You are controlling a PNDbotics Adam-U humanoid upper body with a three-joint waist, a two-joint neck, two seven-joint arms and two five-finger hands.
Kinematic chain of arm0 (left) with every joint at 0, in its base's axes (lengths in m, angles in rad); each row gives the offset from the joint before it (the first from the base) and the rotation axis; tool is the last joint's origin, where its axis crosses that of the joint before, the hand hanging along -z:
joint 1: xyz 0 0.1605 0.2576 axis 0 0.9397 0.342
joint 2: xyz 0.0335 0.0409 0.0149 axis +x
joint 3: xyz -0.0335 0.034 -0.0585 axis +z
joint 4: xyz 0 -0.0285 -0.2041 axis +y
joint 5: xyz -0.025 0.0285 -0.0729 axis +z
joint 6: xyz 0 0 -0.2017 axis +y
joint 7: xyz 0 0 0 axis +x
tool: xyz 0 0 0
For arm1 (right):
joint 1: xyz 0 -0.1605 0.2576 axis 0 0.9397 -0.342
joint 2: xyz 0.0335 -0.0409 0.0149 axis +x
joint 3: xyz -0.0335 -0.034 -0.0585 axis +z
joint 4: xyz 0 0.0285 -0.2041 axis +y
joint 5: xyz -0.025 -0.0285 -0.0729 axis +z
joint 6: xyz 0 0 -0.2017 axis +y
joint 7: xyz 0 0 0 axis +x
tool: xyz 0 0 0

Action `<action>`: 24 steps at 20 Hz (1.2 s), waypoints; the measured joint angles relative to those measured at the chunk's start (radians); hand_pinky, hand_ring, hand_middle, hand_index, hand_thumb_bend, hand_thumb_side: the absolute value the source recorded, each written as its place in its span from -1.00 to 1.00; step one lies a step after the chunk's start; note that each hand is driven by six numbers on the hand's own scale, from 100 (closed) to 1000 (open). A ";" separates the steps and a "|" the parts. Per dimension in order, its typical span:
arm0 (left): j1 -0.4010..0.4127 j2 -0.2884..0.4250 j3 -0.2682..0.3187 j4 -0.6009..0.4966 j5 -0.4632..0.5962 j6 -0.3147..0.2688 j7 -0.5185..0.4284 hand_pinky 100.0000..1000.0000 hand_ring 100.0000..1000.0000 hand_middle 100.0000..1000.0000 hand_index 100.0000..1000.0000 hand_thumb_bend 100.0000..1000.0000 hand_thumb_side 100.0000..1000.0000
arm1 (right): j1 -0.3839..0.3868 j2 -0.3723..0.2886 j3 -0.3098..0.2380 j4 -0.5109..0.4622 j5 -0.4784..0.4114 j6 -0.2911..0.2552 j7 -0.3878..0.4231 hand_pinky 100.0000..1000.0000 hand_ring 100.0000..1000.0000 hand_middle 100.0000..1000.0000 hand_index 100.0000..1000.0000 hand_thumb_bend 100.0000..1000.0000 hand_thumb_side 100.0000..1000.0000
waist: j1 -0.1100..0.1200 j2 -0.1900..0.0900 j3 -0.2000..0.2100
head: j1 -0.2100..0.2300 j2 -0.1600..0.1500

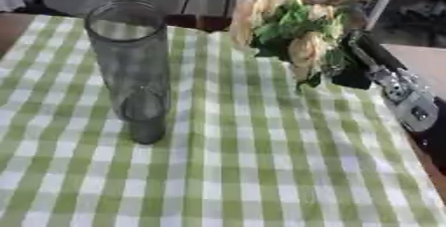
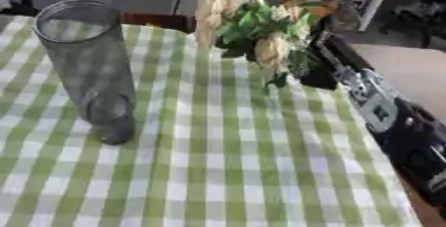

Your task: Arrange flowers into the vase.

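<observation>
Right hand (image 1: 348, 74) at the far right of the table with a bunch of flowers (image 1: 287, 27); glass vase (image 1: 131, 66) upright at the left.

The green-checked tablecloth (image 1: 244, 171) lies bare across the near and middle table, leaving wide open room between vase and flowers. The table's far edge runs just behind both, and its right edge lies beneath the right arm (image 2: 375, 104). The cream blooms and green leaves sit just left of the hand, well apart from the vase. The fingers grip the stems. The stems themselves are hidden.
</observation>
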State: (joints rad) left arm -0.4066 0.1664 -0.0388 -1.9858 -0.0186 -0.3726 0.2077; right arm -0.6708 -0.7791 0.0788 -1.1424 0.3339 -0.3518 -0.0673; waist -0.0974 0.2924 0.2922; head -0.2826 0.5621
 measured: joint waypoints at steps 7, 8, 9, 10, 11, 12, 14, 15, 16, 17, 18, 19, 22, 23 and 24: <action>0.000 0.000 0.000 0.000 0.000 0.000 0.000 0.09 0.74 0.81 0.81 -1.00 0.68 | -0.061 0.006 -0.011 -0.137 -0.269 0.105 0.041 -1.00 -1.00 -1.00 -1.00 -0.86 0.03 | -0.001 -0.008 0.000 | -0.001 0.003; 0.000 0.000 0.000 0.000 0.000 0.001 -0.001 0.09 0.74 0.81 0.81 -1.00 0.68 | -0.071 0.012 -0.011 -0.152 -0.301 0.120 0.043 -1.00 -1.00 -1.00 -1.00 -0.87 0.01 | -0.001 -0.011 0.000 | -0.001 0.005; 0.000 0.000 0.000 0.000 0.000 0.001 -0.001 0.09 0.74 0.81 0.81 -1.00 0.68 | -0.083 0.017 -0.011 -0.167 -0.334 0.137 0.044 -1.00 -1.00 -1.00 -1.00 -0.89 -0.02 | -0.003 -0.013 0.000 | -0.001 0.008; 0.000 0.000 0.000 0.000 0.000 0.002 -0.001 0.09 0.73 0.81 0.81 -1.00 0.68 | -0.094 0.022 -0.011 -0.179 -0.364 0.154 0.045 -1.00 -1.00 -1.00 -1.00 -0.89 -0.03 | -0.004 -0.014 0.001 | -0.001 0.009; 0.000 0.000 0.000 0.000 0.000 0.002 -0.002 0.09 0.74 0.81 0.81 -1.00 0.68 | -0.106 0.029 -0.011 -0.189 -0.393 0.172 0.046 -1.00 -1.00 -1.00 -1.00 -0.91 -0.06 | -0.004 -0.016 0.001 | -0.001 0.009; 0.000 0.000 0.000 0.000 0.000 0.002 -0.002 0.09 0.74 0.81 0.81 -1.00 0.68 | -0.116 0.036 -0.010 -0.196 -0.422 0.192 0.047 -1.00 -1.00 -1.00 -1.00 -0.91 -0.09 | -0.005 -0.016 0.002 | -0.001 0.009; 0.000 0.000 0.000 0.000 0.000 0.004 -0.004 0.09 0.74 0.81 0.81 -1.00 0.68 | -0.138 0.053 -0.009 -0.206 -0.481 0.235 0.048 -1.00 -1.00 -1.00 -1.00 -0.93 -0.12 | -0.008 -0.020 0.003 | -0.002 0.009; 0.001 0.000 0.000 0.000 0.000 0.004 -0.004 0.09 0.74 0.81 0.81 -1.00 0.68 | -0.151 0.062 -0.007 -0.210 -0.510 0.256 0.047 -1.00 -1.00 -1.00 -1.00 -0.95 -0.14 | -0.011 -0.022 0.003 | -0.002 0.009; 0.001 0.000 0.000 0.000 0.000 0.004 -0.004 0.09 0.74 0.81 0.81 -1.00 0.68 | -0.163 0.071 -0.006 -0.216 -0.535 0.276 0.045 -1.00 -1.00 -1.00 -1.00 -0.97 -0.15 | -0.013 -0.024 0.004 | -0.002 0.010; 0.001 0.000 0.000 0.000 0.000 0.004 -0.004 0.09 0.74 0.81 0.81 -1.00 0.68 | -0.175 0.080 -0.005 -0.220 -0.559 0.293 0.041 -1.00 -1.00 -1.00 -1.00 -0.99 -0.16 | -0.014 -0.026 0.004 | -0.002 0.010; 0.002 0.000 0.000 0.000 0.000 0.004 -0.004 0.09 0.74 0.81 0.81 -1.00 0.68 | -0.185 0.090 -0.005 -0.225 -0.580 0.308 0.035 -1.00 -1.00 -1.00 -1.00 -1.00 -0.17 | -0.015 -0.028 0.005 | -0.002 0.010; 0.002 0.000 0.000 0.000 0.000 0.004 -0.004 0.09 0.73 0.81 0.81 -1.00 0.68 | -0.197 0.102 -0.005 -0.230 -0.598 0.320 0.029 -1.00 -1.00 -1.00 -1.00 -1.00 -0.18 | -0.016 -0.029 0.006 | -0.001 0.010; 0.003 0.000 0.000 0.000 0.000 0.004 -0.004 0.09 0.73 0.81 0.81 -1.00 0.69 | -0.231 0.138 -0.008 -0.239 -0.647 0.344 0.003 -1.00 -1.00 -1.00 -1.00 -1.00 -0.21 | -0.018 -0.034 0.010 | -0.001 0.013; 0.003 0.000 0.000 0.000 0.000 0.005 -0.004 0.09 0.73 0.81 0.81 -1.00 0.69 | -0.242 0.150 -0.012 -0.241 -0.660 0.349 -0.007 -1.00 -1.00 -1.00 -1.00 -1.00 -0.22 | -0.020 -0.037 0.010 | -0.001 0.015; 0.004 0.000 0.000 0.000 0.000 0.005 -0.004 0.10 0.73 0.81 0.81 -1.00 0.69 | -0.253 0.162 -0.014 -0.244 -0.674 0.352 -0.018 -1.00 -1.00 -1.00 -1.00 -1.00 -0.24 | -0.023 -0.039 0.011 | -0.002 0.017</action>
State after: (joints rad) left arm -0.4030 0.1664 -0.0392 -1.9858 -0.0186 -0.3679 0.2033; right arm -0.9238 -0.6167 0.0651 -1.3862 -0.3398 0.0002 -0.0858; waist -0.1200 0.2534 0.3029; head -0.2842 0.5794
